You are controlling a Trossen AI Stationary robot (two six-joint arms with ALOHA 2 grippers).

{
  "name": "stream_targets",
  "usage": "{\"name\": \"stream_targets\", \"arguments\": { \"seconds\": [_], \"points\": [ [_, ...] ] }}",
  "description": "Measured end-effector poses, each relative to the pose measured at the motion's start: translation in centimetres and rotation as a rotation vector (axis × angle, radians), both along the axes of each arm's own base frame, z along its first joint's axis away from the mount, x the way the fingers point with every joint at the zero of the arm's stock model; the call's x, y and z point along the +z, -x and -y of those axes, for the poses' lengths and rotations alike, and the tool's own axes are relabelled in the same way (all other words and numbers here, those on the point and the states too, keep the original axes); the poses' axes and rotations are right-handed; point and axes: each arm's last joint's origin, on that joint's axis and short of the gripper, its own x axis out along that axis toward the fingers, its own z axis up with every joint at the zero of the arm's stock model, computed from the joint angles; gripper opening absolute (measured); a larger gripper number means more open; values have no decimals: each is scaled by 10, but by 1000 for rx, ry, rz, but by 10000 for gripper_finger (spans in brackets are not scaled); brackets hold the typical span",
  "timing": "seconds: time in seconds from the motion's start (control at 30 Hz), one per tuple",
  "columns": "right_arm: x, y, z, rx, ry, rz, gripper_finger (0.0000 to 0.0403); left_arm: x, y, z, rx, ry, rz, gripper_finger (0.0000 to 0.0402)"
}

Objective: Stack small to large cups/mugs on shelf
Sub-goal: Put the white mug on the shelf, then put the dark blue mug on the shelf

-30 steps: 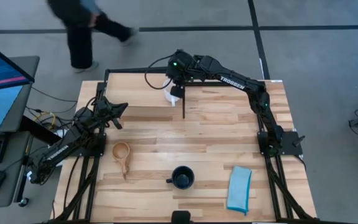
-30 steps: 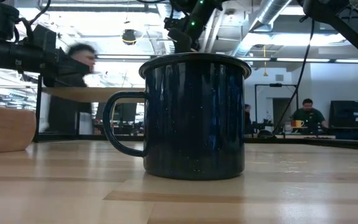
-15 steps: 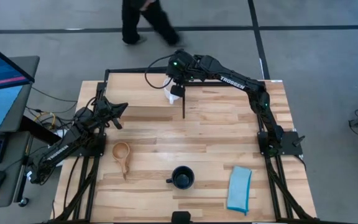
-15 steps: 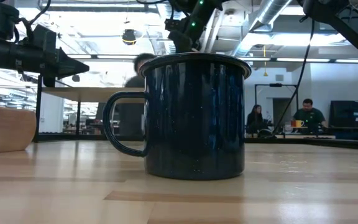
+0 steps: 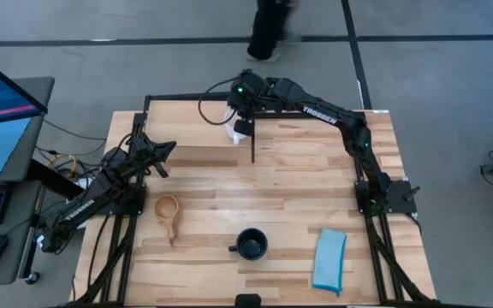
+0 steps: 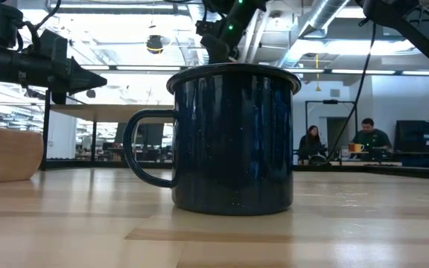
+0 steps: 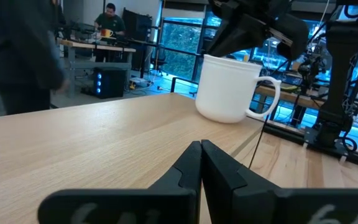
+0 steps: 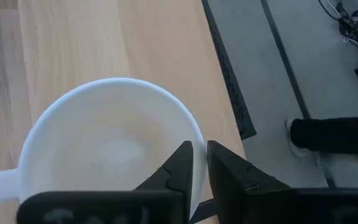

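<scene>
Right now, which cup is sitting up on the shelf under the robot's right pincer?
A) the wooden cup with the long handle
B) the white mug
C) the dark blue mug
B: the white mug stands on the shelf under the right pincer; the other two cups are down on the table.

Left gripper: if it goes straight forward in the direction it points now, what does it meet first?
Probably the white mug. The left gripper is shut and points across the shelf board toward the mug, with only bare wood between. The mug sits slightly off the line, so a narrow miss on its side is possible.
</scene>
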Motion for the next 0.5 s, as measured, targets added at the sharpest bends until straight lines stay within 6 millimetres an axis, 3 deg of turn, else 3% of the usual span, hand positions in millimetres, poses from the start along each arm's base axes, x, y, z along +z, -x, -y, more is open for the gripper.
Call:
{"name": "stream_targets", "arguments": {
  "seconds": [0.3,0.5],
  "points": [
    [0,0,-1,0,3,-1,108,0,0,0,0,0,0,0],
    [14,2,-4,2,19,44,123,0,0,0,0,0,-1,0]
  ]
}}
